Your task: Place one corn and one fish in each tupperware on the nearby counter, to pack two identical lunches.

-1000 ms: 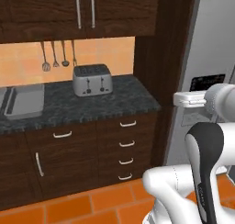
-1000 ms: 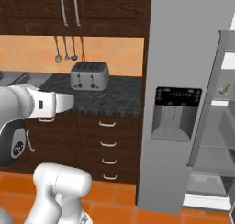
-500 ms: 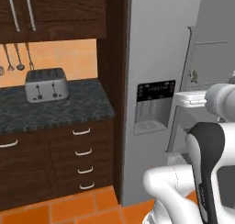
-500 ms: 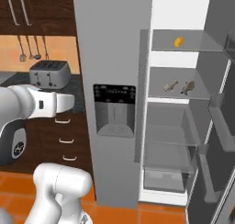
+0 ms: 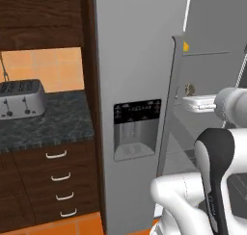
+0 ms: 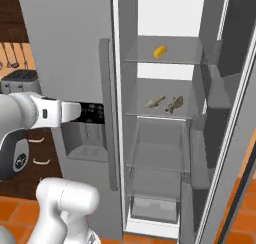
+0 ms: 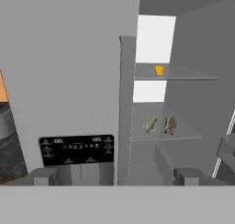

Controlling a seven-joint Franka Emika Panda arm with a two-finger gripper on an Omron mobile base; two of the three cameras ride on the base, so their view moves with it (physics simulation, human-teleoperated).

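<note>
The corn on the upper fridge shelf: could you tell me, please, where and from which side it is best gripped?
Probably across its narrow middle, coming in level from the open front of the fridge. The corn lies on its side, slightly angled, alone on the upper shelf, so the open gripper can straddle its short width. The shelf leaves little room to come from above.

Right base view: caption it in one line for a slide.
Open fridge facing the robot: one corn on an upper shelf, two fish side by side on the shelf below, arm held in front.
</note>
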